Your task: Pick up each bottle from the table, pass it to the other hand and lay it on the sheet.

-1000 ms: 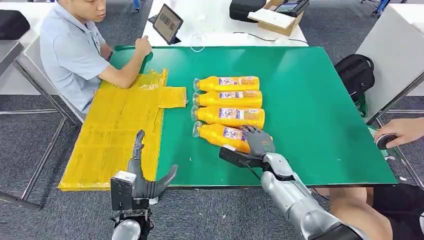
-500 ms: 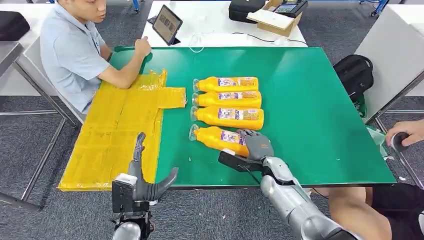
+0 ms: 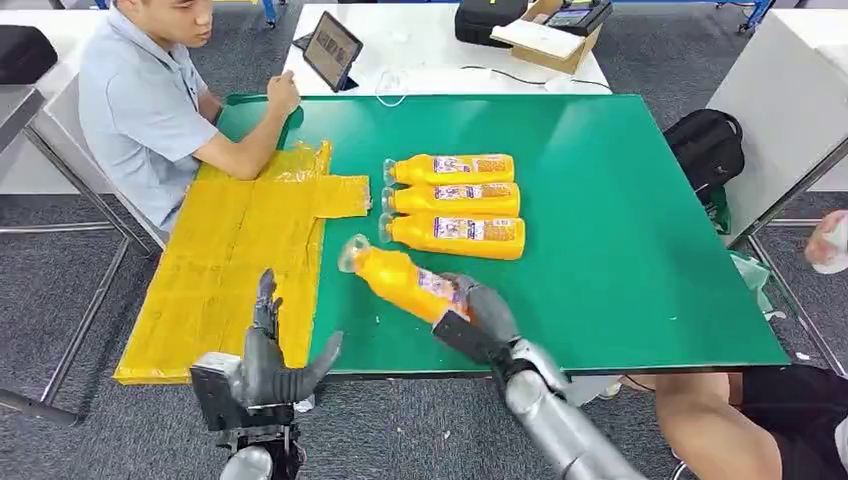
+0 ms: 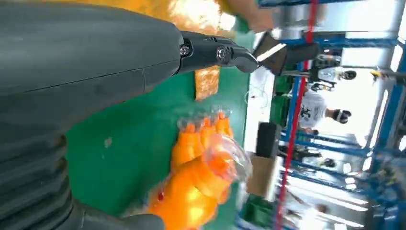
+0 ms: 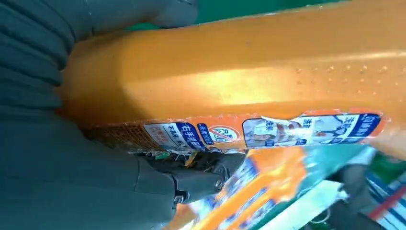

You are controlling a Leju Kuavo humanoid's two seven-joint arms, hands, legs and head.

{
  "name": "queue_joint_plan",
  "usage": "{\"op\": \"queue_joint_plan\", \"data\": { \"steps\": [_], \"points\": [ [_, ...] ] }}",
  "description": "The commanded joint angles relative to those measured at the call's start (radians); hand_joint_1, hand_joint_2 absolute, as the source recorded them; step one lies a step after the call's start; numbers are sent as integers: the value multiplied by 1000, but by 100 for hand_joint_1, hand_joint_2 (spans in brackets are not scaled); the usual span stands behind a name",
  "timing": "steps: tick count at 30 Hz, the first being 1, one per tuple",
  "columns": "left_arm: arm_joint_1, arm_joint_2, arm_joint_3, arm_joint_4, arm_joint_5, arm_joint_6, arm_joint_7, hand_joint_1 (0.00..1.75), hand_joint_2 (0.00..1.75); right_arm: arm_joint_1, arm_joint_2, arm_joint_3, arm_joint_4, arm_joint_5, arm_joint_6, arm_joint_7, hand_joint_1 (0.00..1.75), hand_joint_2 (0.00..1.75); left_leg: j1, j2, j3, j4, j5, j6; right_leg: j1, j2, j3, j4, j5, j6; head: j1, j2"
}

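My right hand (image 3: 478,315) grips an orange bottle (image 3: 400,281) by its base and holds it tilted above the green table (image 3: 640,240), cap end toward the yellow sheet (image 3: 235,260). The right wrist view shows the same bottle (image 5: 249,81) close up against the palm. Three more orange bottles (image 3: 452,200) lie side by side on the table behind it. My left hand (image 3: 268,360) is open, fingers apart, at the table's near edge by the sheet. In the left wrist view the held bottle (image 4: 201,187) shows blurred past that hand's fingers (image 4: 210,50).
A person in a grey-blue shirt (image 3: 150,100) sits at the far left with an arm on the sheet's corner. A tablet (image 3: 333,48) and a box (image 3: 550,35) stand on the white table behind. Another person's hand (image 3: 830,240) is at the right edge, beside a black backpack (image 3: 712,148).
My right hand closed on the nearest bottle and lifted it off the table, swinging it left toward my left hand. The left hand stayed about where it was.
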Motion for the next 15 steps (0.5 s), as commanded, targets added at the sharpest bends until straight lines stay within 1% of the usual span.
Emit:
{"op": "queue_joint_plan", "data": {
  "steps": [1,2,3,4,5,6,7,8,9,10,11,13,15],
  "points": [
    [14,28,22,-31,221,-149,49,0,175,117,106,-113,-327,-182,-220,-121,171,175,1,-1,-5,1,0,-2,1,0,-4,2,-1,-3,0,0],
    [17,47,1,-22,230,-188,71,0,175,126,102,-99,-356,-156,-274,-157,175,175,0,-2,-7,1,1,-1,0,-1,-6,2,0,-2,0,0],
    [21,59,-18,-3,232,-219,81,0,175,138,98,-83,-389,-156,-303,-168,169,175,0,-3,-7,0,1,-1,0,-2,-6,1,-1,-1,0,0],
    [23,59,-20,0,232,-222,78,0,175,140,98,-81,-394,-156,-305,-167,169,175,1,-3,-6,0,0,-1,0,-2,-5,1,-1,-2,0,0],
    [23,59,-20,0,232,-222,78,0,175,140,98,-81,-394,-156,-305,-167,175,175,0,-3,-6,0,1,-1,0,-2,-5,1,-1,-1,0,0],
    [15,92,-65,25,217,-282,96,0,175,142,95,-62,-406,-182,-285,-173,175,175,1,-3,-6,0,0,-1,1,-2,-4,0,-2,-2,0,0],
    [13,107,-86,41,196,-301,96,0,175,135,88,-36,-401,-173,-278,-178,175,175,0,-3,-7,-1,1,-1,0,-2,-5,0,-1,-1,0,0],
    [11,111,-98,53,172,-316,73,0,175,122,75,4,-379,-138,-265,-160,175,175,1,-2,-5,-1,0,-1,1,-1,-4,0,-1,-2,0,0],
    [6,122,-118,62,132,-332,53,0,175,107,68,50,-350,-131,-209,-130,175,175,0,-3,-6,-1,1,-1,0,-1,-5,0,0,-2,0,0],
    [4,124,-124,63,107,-338,38,0,175,90,61,91,-315,-115,-165,-111,175,175,0,-2,-5,-1,0,-1,0,-1,-4,-1,-1,-3,0,0],
    [-2,125,-127,63,88,-346,32,0,175,69,56,131,-269,-86,-134,-91,175,175,0,-3,-8,-1,1,-1,0,-1,-6,-1,0,-2,0,0],
    [-19,110,-117,67,61,-351,39,0,175,19,75,196,-154,-54,-81,-82,175,175,1,0,-8,-1,0,-1,1,2,-7,-1,1,-2,0,0],
    [-34,105,-114,72,49,-367,52,0,175,-18,85,246,-83,-22,-61,-92,175,175,1,0,-9,-1,0,-1,1,2,-8,-1,0,-2,0,0]
  ]
}}
